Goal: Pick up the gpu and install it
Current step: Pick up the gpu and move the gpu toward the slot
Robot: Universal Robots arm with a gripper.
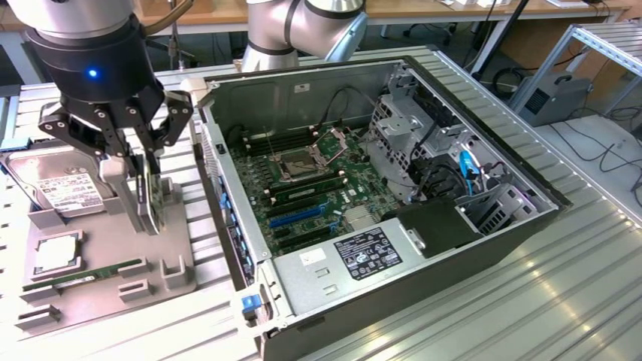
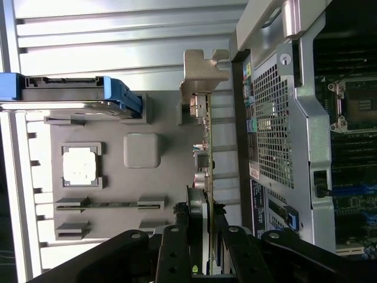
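The gpu (image 1: 150, 197) is a thin dark card standing on edge over the grey parts tray (image 1: 101, 301) at the exterior view's left. My gripper (image 1: 135, 177) is shut on its upper part, one finger on each face. The wrist view sees the gpu (image 2: 207, 147) edge-on, running away from my gripper (image 2: 203, 224) to its silver bracket (image 2: 203, 73). Its lower edge is close to the tray; I cannot tell whether it touches. The open computer case (image 1: 482, 248) lies to the exterior view's right, its motherboard (image 1: 311, 195) exposed with blue slots (image 1: 296, 218).
On the tray are a hard drive (image 1: 60, 188), a processor (image 1: 56, 253) and a green RAM stick (image 1: 86, 277). The case's perforated rear wall (image 2: 277, 130) stands close beside the held card. A second arm's base (image 1: 301, 30) is behind the case.
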